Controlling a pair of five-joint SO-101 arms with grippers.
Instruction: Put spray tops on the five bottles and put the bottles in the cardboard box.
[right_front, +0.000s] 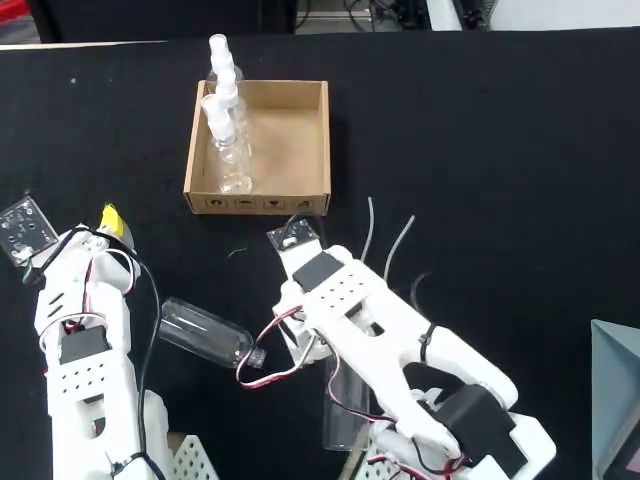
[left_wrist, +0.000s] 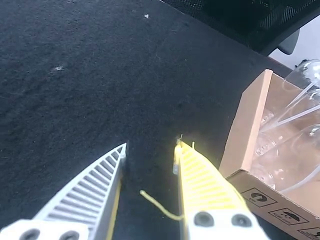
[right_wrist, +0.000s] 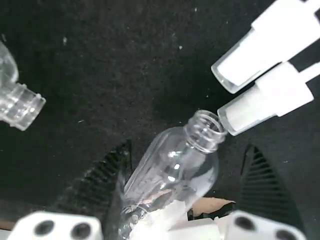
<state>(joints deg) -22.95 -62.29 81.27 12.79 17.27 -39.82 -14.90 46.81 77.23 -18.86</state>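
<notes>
Capped bottles lay in the cardboard box, the left gripper sat just beside the box with jaws spread over the black tabletop, and farther from the box the right gripper had an open bottle between its spread jaws, near two spray tops.

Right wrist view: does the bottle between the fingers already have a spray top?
No, the bottle's threaded neck is bare; two white spray tops lie beside it.
</notes>
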